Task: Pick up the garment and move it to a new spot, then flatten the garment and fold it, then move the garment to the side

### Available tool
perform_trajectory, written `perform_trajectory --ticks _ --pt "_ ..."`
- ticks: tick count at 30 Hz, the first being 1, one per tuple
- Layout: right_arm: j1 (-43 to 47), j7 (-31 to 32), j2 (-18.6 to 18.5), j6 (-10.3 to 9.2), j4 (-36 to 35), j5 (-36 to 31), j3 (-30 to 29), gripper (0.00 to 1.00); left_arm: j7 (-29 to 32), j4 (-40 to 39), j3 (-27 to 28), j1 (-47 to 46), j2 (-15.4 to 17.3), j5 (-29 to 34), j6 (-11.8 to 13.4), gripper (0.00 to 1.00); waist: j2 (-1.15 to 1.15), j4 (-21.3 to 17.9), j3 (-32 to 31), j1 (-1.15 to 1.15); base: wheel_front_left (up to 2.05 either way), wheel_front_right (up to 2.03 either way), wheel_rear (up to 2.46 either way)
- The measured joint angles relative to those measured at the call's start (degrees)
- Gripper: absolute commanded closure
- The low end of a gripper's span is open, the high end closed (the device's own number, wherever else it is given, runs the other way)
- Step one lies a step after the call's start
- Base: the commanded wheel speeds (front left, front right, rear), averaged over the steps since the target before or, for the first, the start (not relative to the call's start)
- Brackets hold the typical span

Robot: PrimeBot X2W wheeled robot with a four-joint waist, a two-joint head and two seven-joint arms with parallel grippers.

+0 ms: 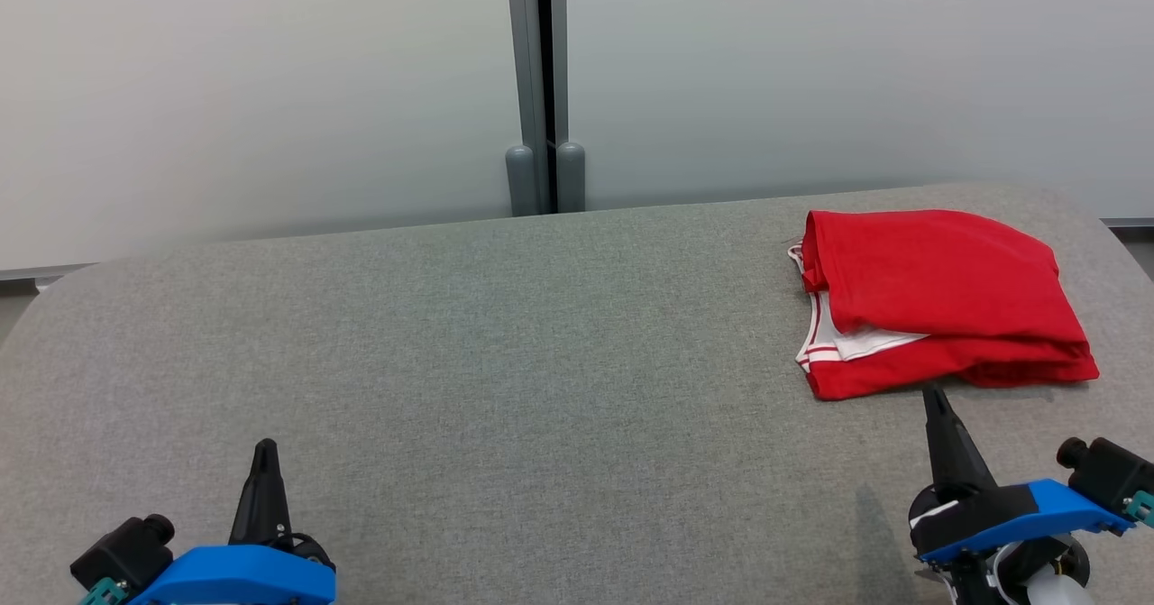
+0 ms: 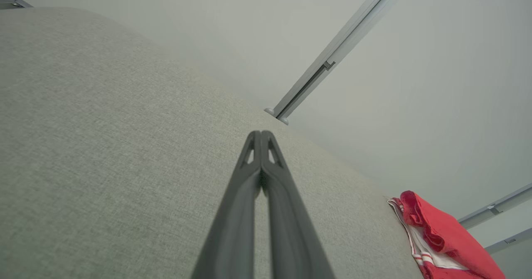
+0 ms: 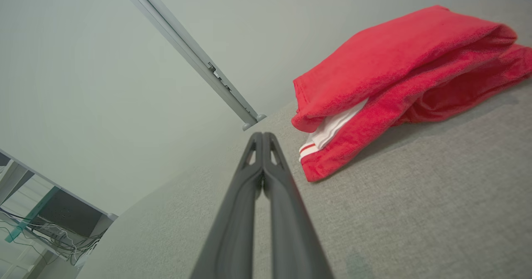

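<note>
The garment [image 1: 938, 303] is red with white striped trim and lies folded at the far right of the grey table [image 1: 505, 334]. It also appears at the lower right of the left wrist view [image 2: 447, 239] and at the upper right of the right wrist view [image 3: 399, 79]. My right gripper [image 1: 935, 395] is shut and empty, its tip just in front of the garment's near edge. My left gripper [image 1: 265, 447] is shut and empty at the lower left, far from the garment. Both pairs of fingers press together in the wrist views [image 2: 261, 134] [image 3: 262, 135].
A pale partition wall with a grey vertical post [image 1: 544, 91] stands behind the table. The table's rounded corners lie at the far left and far right. A desk with cables [image 3: 45, 225] shows beyond the table in the right wrist view.
</note>
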Motion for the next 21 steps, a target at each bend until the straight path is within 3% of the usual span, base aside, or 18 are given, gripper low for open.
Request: perform_trajectory --ticks 21 --pt "0.39 4.05 0.64 0.00 -1.89 15.08 -1.83 1.00 4.15 -1.59 1.05 -1.10 -0.03 -15.78 0.00 1.00 0.00 0.60 0.30 0.00 0.00 0.00 0.00"
